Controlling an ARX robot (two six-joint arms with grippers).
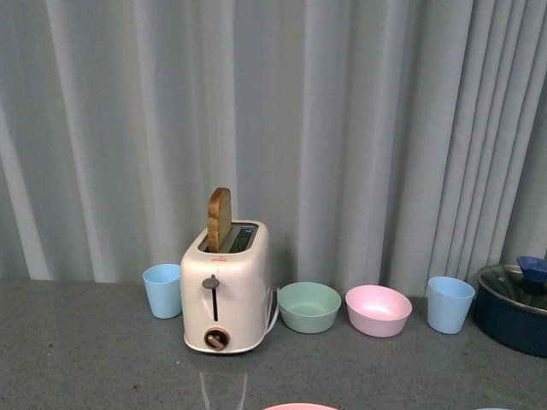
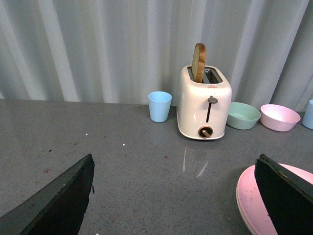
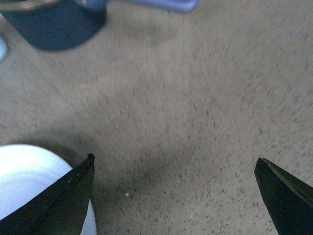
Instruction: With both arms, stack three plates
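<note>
The pink plate [image 2: 252, 200] lies on the grey table. One finger [image 2: 288, 196] of my open, empty left gripper [image 2: 176, 196] stands over its edge. Only the plate's far rim [image 1: 299, 407] shows at the bottom edge of the front view. A pale bluish-white plate [image 3: 24, 176] lies beside one finger [image 3: 58, 200] of my open, empty right gripper [image 3: 173, 196], which hangs over bare table. The right wrist view is blurred. The cream plate is out of view. Neither arm shows in the front view.
Along the curtain stand a white toaster [image 1: 226, 290] with a bread slice, a light blue cup [image 1: 162, 290], a green bowl [image 1: 308, 307], a pink bowl [image 1: 378, 310], another blue cup [image 1: 449, 304] and a dark blue pot [image 1: 515, 306], which also shows in the right wrist view [image 3: 54, 24].
</note>
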